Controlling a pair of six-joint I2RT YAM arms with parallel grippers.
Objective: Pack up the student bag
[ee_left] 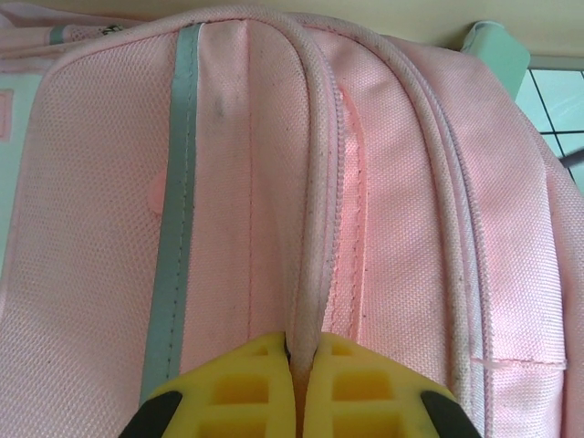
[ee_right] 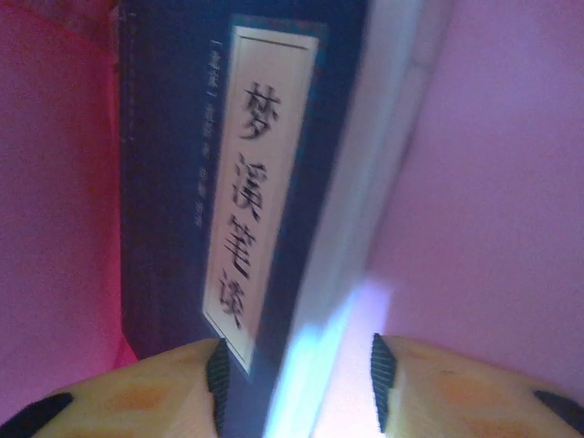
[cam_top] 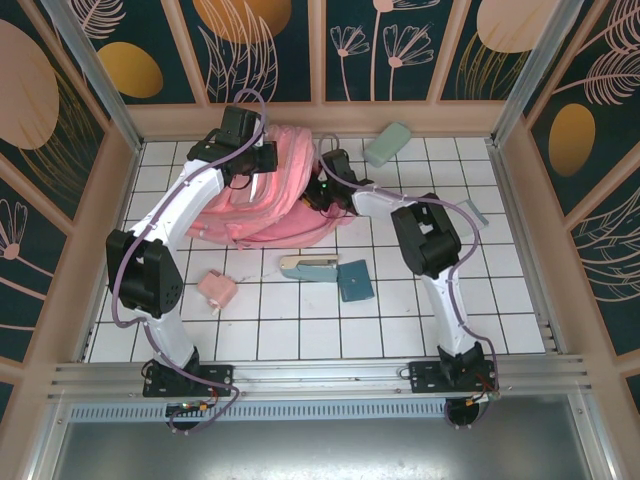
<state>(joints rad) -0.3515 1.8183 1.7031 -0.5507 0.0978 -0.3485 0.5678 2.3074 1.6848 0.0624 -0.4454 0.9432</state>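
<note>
left pincer [ee_left: 301,351] clamped on student bag [ee_left: 91,228]; right pincer [ee_right: 297,365] straddles book [ee_right: 164,182] "梦溪笔谈", grip unclear

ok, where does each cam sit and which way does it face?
Top external: high behind left arm and right arm, facing down at the table; both arms show.
Left wrist: on the left arm, facing the bag from outside; left claw pinches its piping.
Right wrist: inside the bag, facing a book; right claw straddles it.
Shared: pink bag in all three.
</note>
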